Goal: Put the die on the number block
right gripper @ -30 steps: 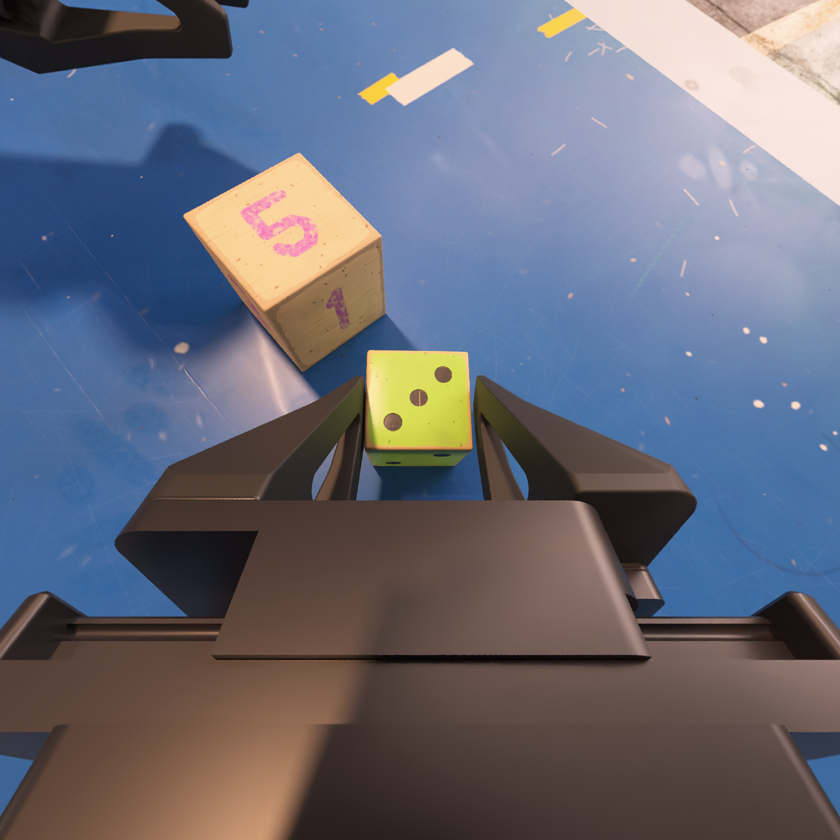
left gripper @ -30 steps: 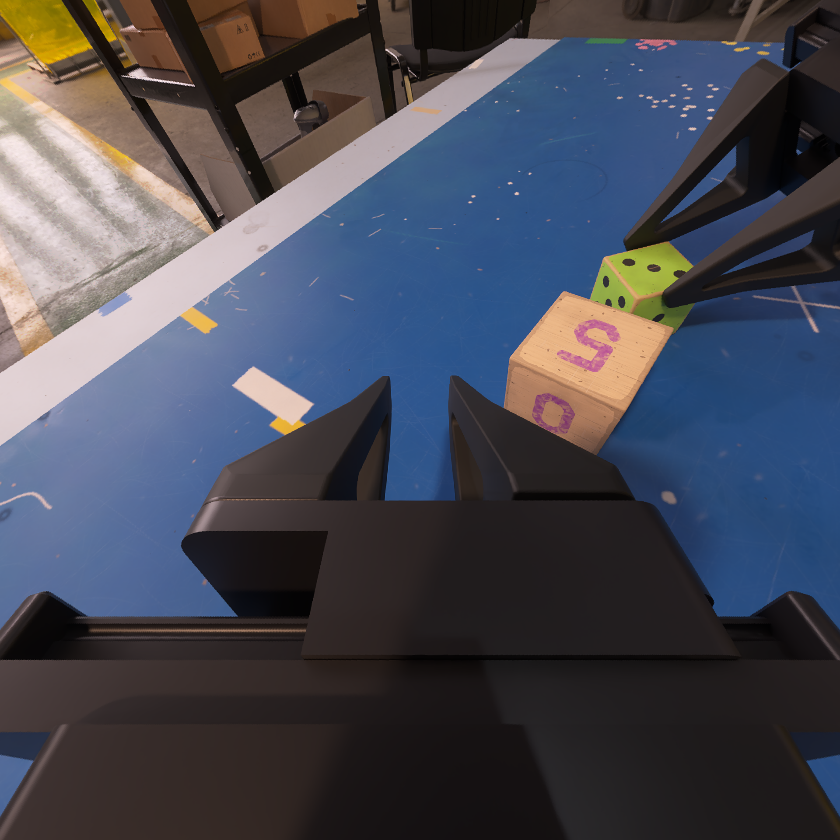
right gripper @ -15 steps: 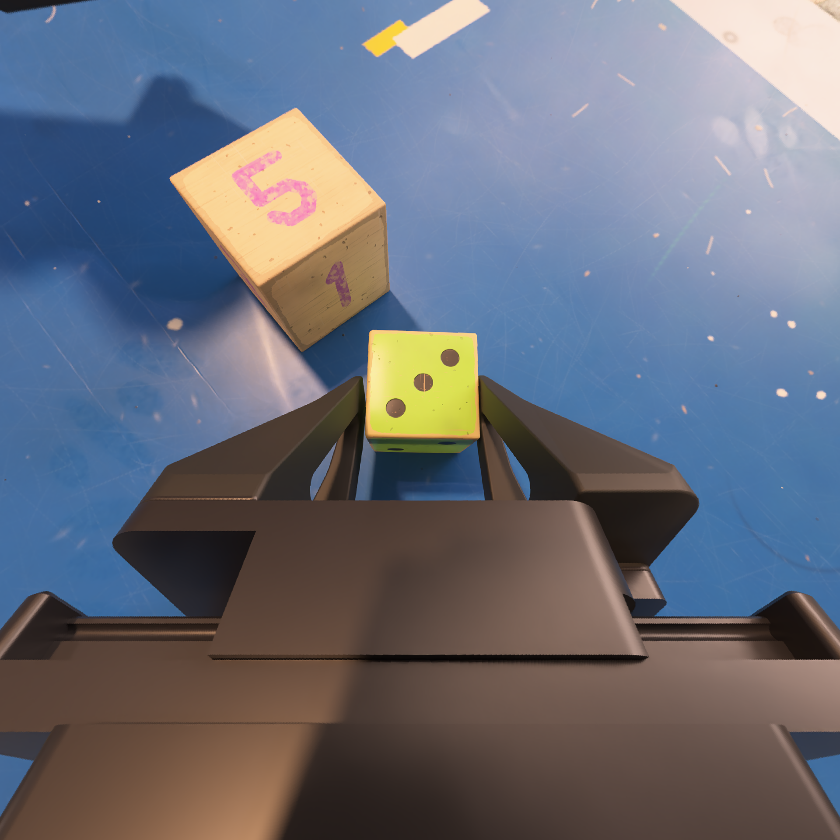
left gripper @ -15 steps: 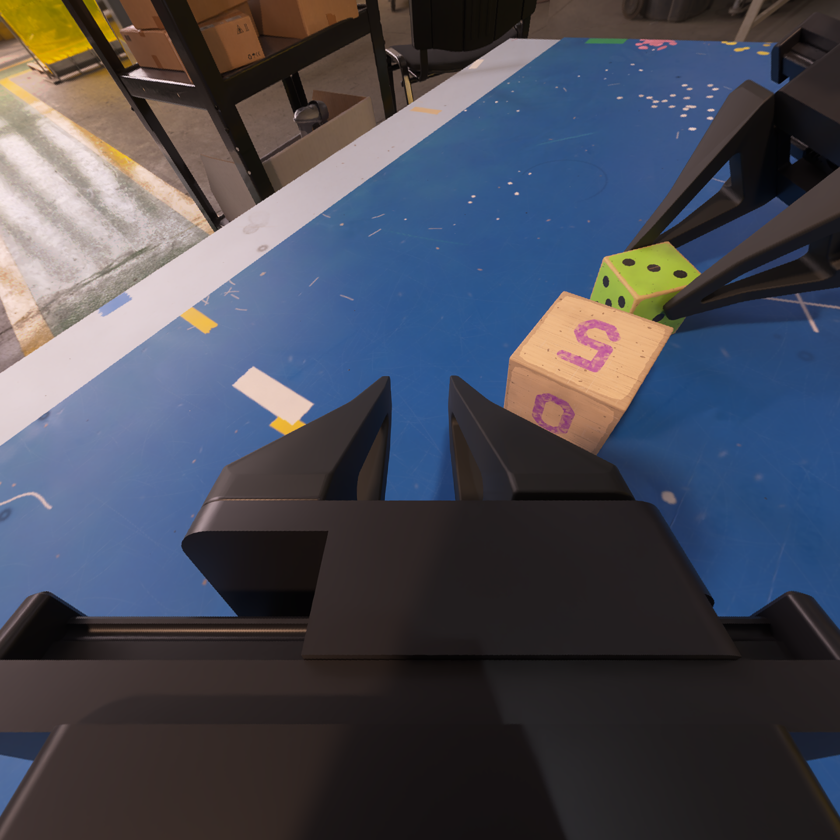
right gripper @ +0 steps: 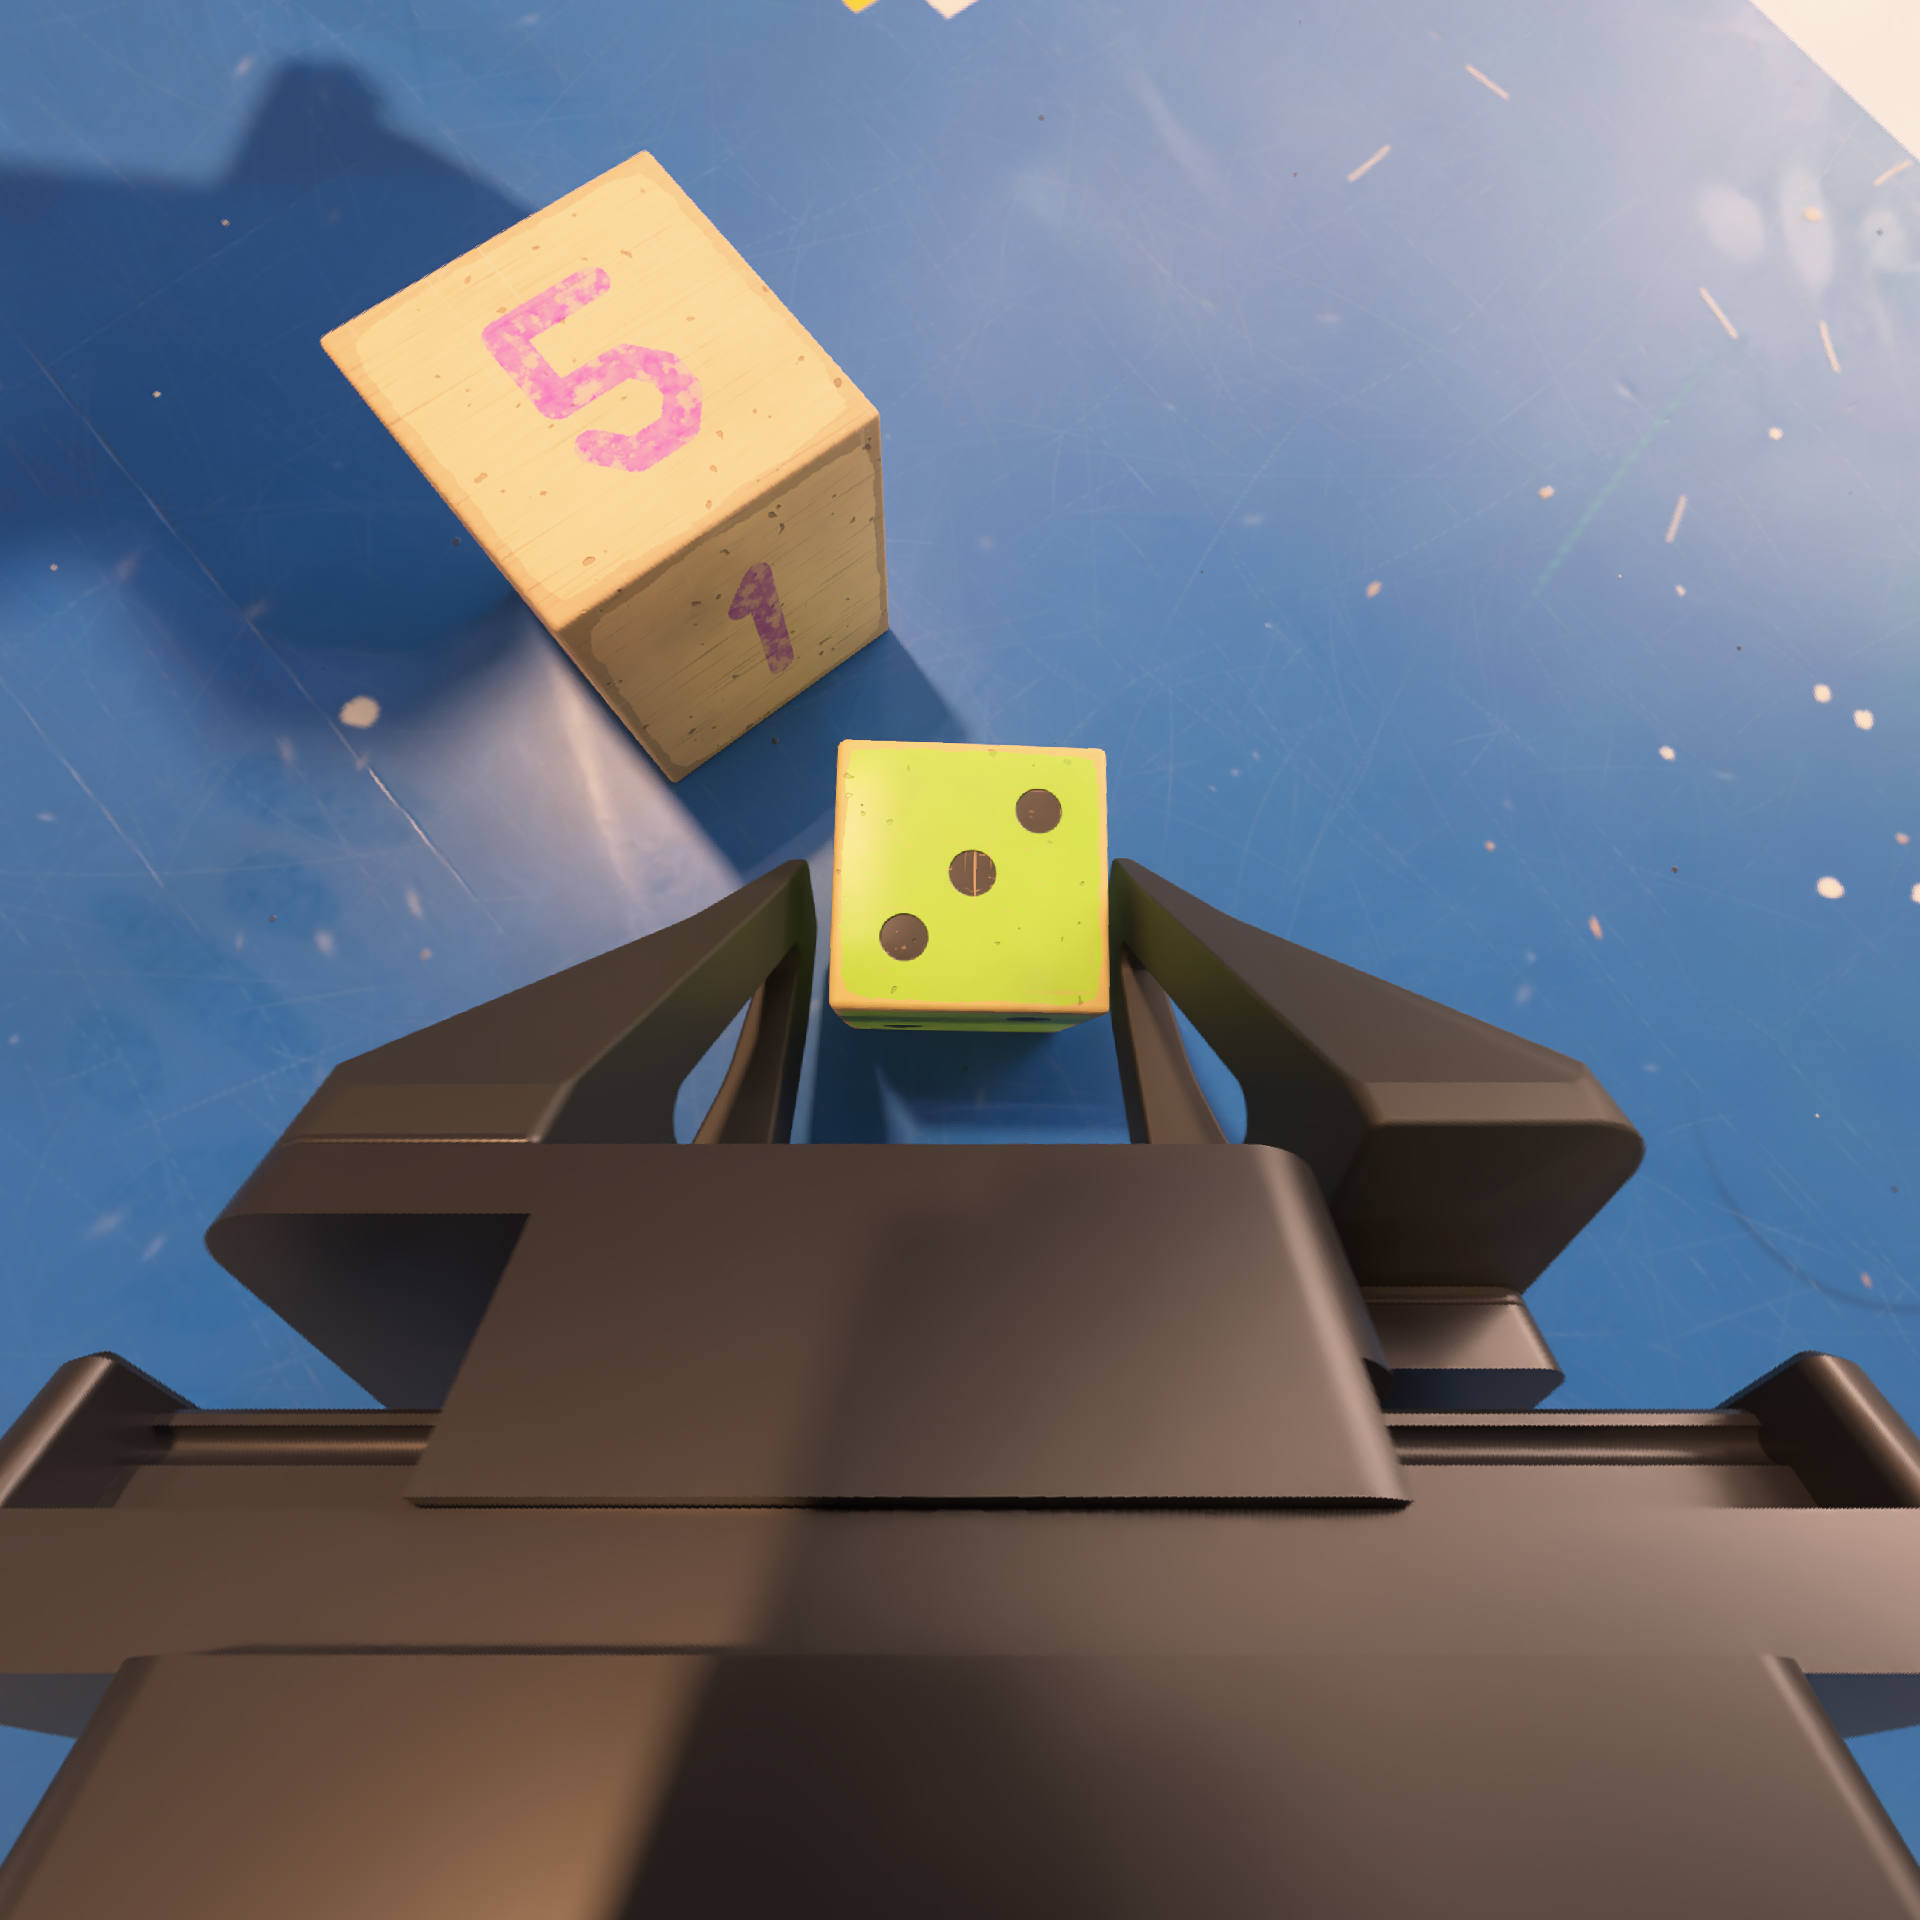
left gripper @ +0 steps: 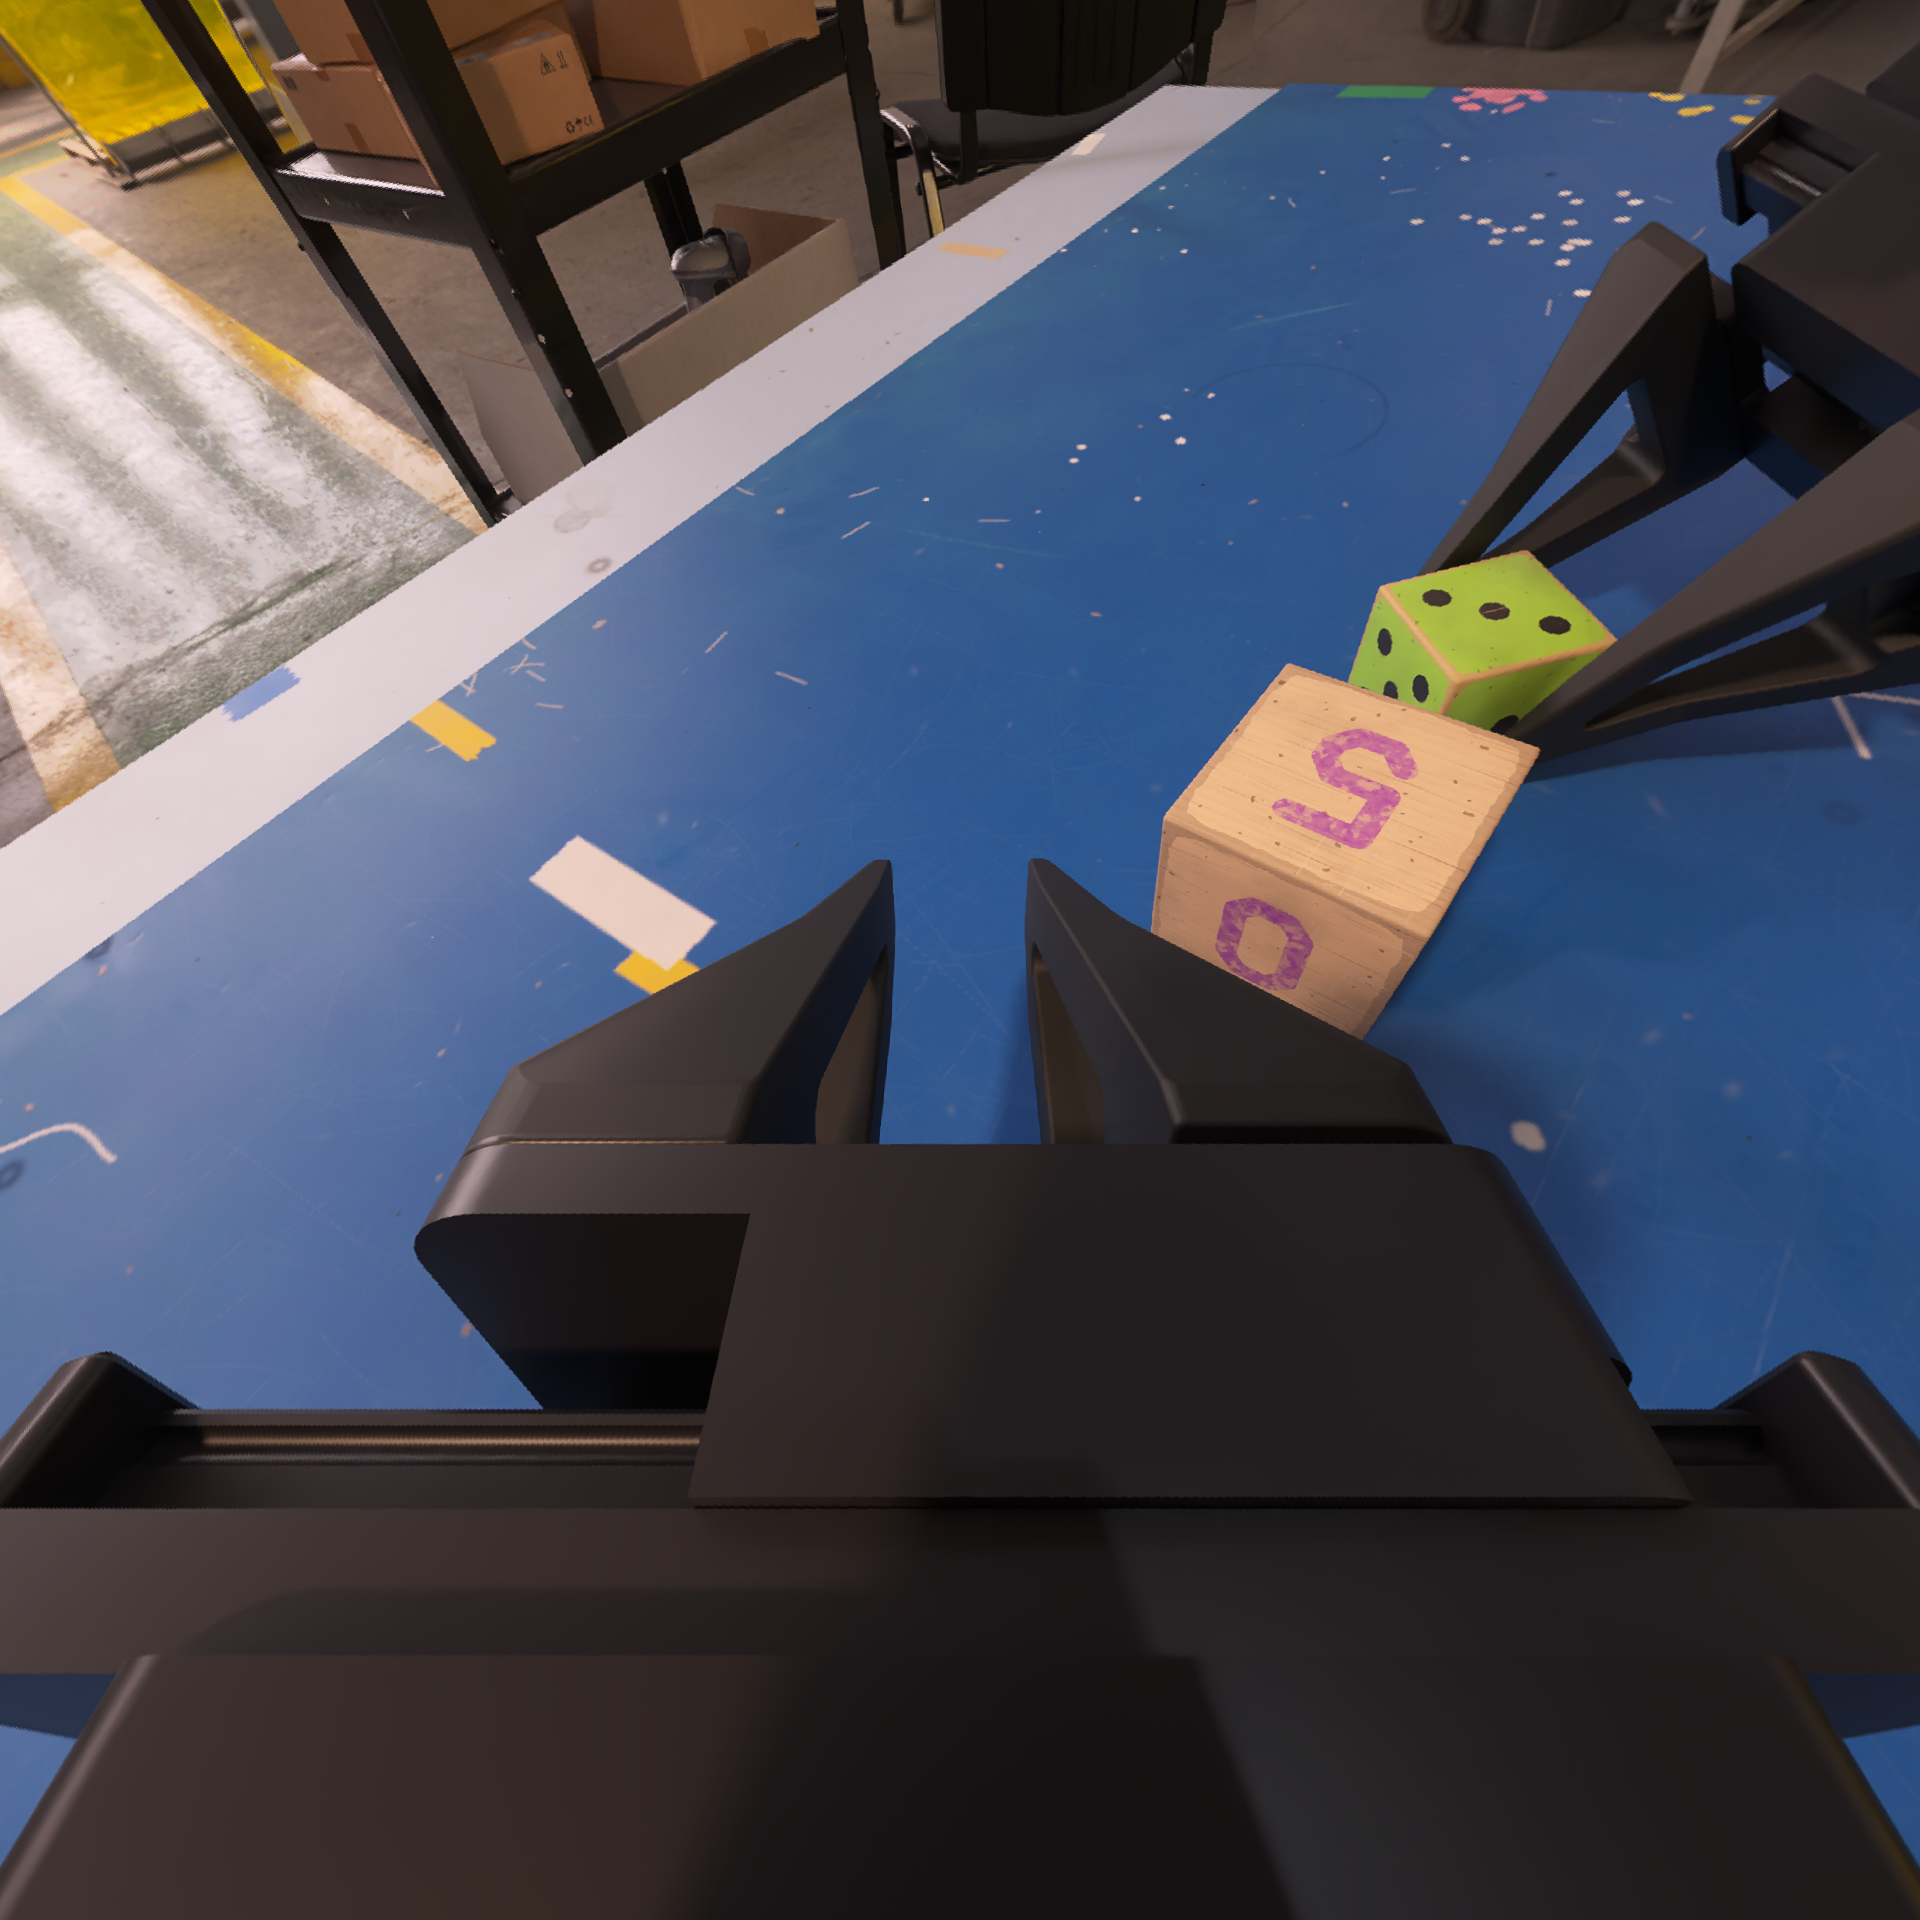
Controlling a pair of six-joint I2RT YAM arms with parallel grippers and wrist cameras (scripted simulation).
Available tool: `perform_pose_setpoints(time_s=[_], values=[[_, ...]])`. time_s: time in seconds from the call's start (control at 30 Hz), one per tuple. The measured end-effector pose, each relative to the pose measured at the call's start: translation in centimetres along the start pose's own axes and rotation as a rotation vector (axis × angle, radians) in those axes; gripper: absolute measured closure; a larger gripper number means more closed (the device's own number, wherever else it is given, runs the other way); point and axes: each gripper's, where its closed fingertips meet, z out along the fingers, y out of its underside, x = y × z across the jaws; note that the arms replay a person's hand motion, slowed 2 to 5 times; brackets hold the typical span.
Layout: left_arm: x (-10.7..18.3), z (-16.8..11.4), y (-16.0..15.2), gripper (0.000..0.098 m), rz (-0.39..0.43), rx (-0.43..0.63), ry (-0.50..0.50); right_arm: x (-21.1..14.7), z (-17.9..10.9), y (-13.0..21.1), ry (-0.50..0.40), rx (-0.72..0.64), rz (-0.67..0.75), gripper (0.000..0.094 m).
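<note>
The green die (right gripper: 971, 878) with black pips rests on the blue table (right gripper: 1455, 623), right beside the wooden number block (right gripper: 623, 436) with pink digits. My right gripper (right gripper: 961, 868) is open, with one finger on each side of the die and narrow gaps showing. In the left wrist view the die (left gripper: 1481, 634) sits just behind the number block (left gripper: 1340, 821), between the right gripper's fingers (left gripper: 1662, 644). My left gripper (left gripper: 958, 868) is open and empty, low over the table just left of the block.
White and yellow tape patches (left gripper: 623, 904) lie on the table left of my left gripper. The table's grey edge (left gripper: 520, 582) runs diagonally. Beyond it stand a black shelf (left gripper: 468, 208) with cardboard boxes and an open box (left gripper: 748, 301) on the floor.
My right gripper has come down lower around the die and its fingers have spread slightly. The die, the block and my left gripper have not moved.
</note>
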Motion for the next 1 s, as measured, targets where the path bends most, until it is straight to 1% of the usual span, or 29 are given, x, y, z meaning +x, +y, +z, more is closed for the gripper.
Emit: perform_pose_setpoints(time_s=[0.1, 0.8, 1.0], values=[[0.03, 0.00, 0.07, 0.0764, -0.002, -0.003, 0.001, 0.05, 0.05, -0.05, 0.001, 0.000, 0.004, 0.0546], [0.04, 0.06, 0.07, 0.0765, 0.003, -0.005, 0.002, -0.09, -0.07, -0.23, -0.054, 0.028, 0.049, 0.0550], [0.03, 0.06, 0.07, 0.0764, 0.003, -0.006, 0.002, -0.14, -0.10, -0.18, -0.059, 0.035, 0.049, 0.0550]])
